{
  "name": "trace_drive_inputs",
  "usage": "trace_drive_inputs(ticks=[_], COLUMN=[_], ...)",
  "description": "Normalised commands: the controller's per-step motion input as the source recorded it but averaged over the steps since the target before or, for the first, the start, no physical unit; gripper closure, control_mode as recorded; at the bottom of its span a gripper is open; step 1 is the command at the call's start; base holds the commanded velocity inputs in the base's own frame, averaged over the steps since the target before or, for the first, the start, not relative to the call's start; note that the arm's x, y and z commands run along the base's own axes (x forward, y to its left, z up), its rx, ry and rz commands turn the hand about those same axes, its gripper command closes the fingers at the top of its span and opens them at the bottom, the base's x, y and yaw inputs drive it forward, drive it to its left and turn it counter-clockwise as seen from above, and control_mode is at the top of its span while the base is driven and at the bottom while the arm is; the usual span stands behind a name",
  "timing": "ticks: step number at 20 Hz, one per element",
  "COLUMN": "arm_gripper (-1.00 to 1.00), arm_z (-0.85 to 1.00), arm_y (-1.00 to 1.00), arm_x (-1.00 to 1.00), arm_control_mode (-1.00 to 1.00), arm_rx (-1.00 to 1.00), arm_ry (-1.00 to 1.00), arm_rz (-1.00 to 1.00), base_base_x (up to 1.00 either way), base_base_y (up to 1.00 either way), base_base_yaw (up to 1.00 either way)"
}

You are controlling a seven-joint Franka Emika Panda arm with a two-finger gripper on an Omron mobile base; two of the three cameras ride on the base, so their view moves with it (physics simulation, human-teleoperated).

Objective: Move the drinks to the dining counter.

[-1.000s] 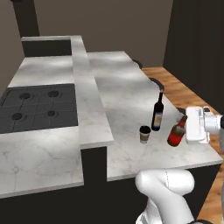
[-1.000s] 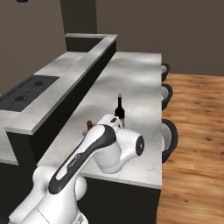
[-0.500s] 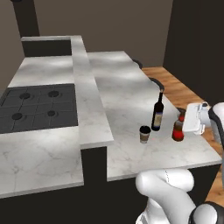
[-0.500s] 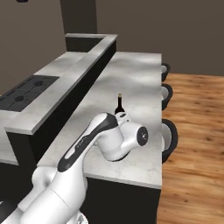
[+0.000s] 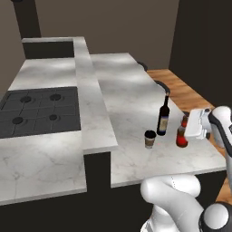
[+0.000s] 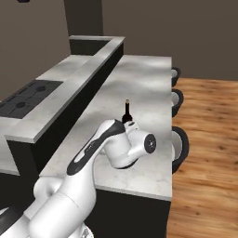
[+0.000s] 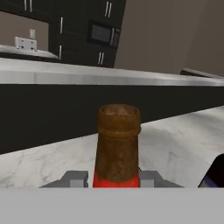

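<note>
Left base view: claw point(image 5: 186, 130) seemingly clamps red bottle point(image 5: 181, 136) upright.

On the dining counter point(image 5: 131, 95): cup point(image 5: 150, 139), wine bottle point(image 5: 163, 117), then red bottle point(image 5: 181, 136) rightmost.

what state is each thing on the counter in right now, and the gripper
wine bottle: upright on the dining counter, free
red bottle: upright on the counter, between the gripper's fingers
cup: upright, lid on, free
gripper: closed around the red bottle's neck
</note>
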Motion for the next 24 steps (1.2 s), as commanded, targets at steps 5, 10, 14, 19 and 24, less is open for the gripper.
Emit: trace_drive_inputs(ticks=[5,10,14,19,24], arm_gripper=[1.0,1.0,1.0,1.0,1.0], arm_z=[-0.21,-0.27,-0.27,-0.28,-0.33], arm_y=[0.0,0.0,0.0,0.0,0.0], arm_x=[0.09,0.05,0.06,0.13,0.22], arm_control_mode=[-1.0,-1.0,-1.0,-1.0,-1.0], arm_rx=[0.01,0.06,0.11,0.1,0.01], arm_ry=[0.0,0.0,0.0,0.0,0.0], arm_rz=[0.0,0.0,0.0,-0.01,0.0], base_base_x=[0.0,0.0,0.0,0.0,0.0], base_base_y=[0.0,0.0,0.0,0.0,0.0], base_base_yaw=[0.0,0.0,0.0,0.0,0.0])
